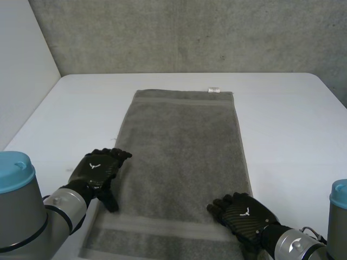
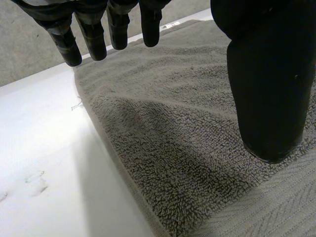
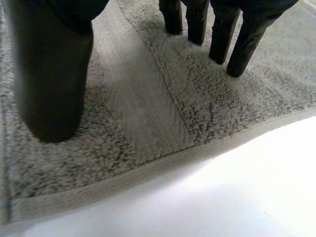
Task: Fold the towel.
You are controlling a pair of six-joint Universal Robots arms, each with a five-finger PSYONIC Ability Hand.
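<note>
Left hand (image 1: 100, 170), right hand (image 1: 244, 214) sit at towel (image 1: 184, 146) edges.

Head camera overlooks towel (image 1: 184, 157); wrists (close-up) share it.

Towel (image 1: 184, 151) on table (image 1: 293, 119), left robot hand (image 1: 100, 170) at left edge; right robot hand (image 1: 244, 214) at right edge

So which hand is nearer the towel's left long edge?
Left. The left hand straddles that edge of the towel; the right hand rests by the opposite long edge, nearer the robot.
</note>
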